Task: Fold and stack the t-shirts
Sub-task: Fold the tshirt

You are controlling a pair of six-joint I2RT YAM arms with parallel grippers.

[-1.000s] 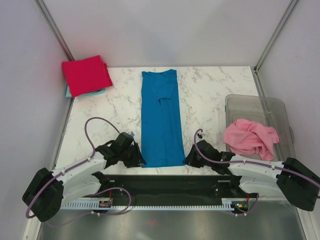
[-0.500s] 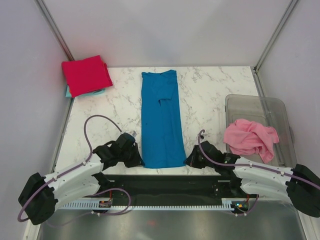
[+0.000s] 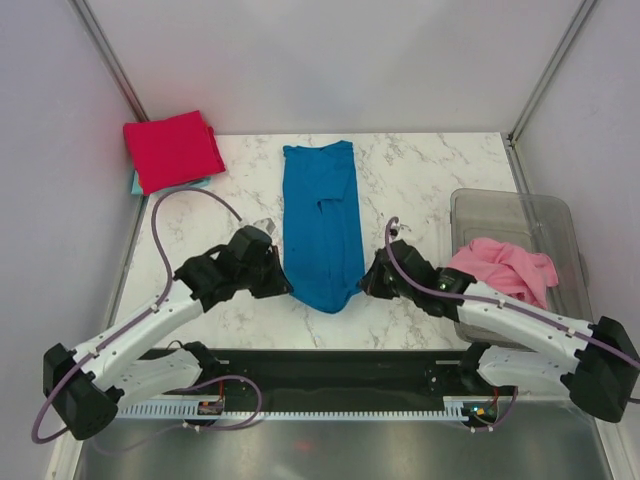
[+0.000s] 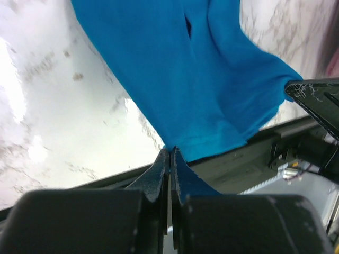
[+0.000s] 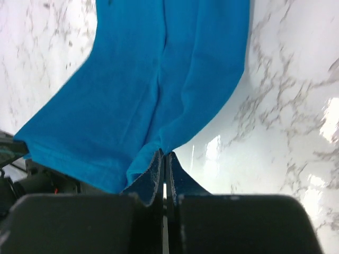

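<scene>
Clear plastic tub [image 3: 560,215] at right holds the crumpled pink t-shirt [image 3: 505,272]. My left gripper [image 4: 169,159] and right gripper [image 5: 164,159] each pinch a near-hem corner of the long, smooth blue t-shirt [image 3: 320,210] on the marble table [image 3: 420,180]. Folded red t-shirt [image 3: 172,150] sits on the teal t-shirt [image 3: 136,184], far-left corner.

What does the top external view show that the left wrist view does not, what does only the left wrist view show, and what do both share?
Only the top external view: the folded red t-shirt at the far left corner, and the pink t-shirt in the clear tub. Only the left wrist view: the left gripper close up, shut on the hem of the blue t-shirt. Both: that blue t-shirt and the marble table.
</scene>
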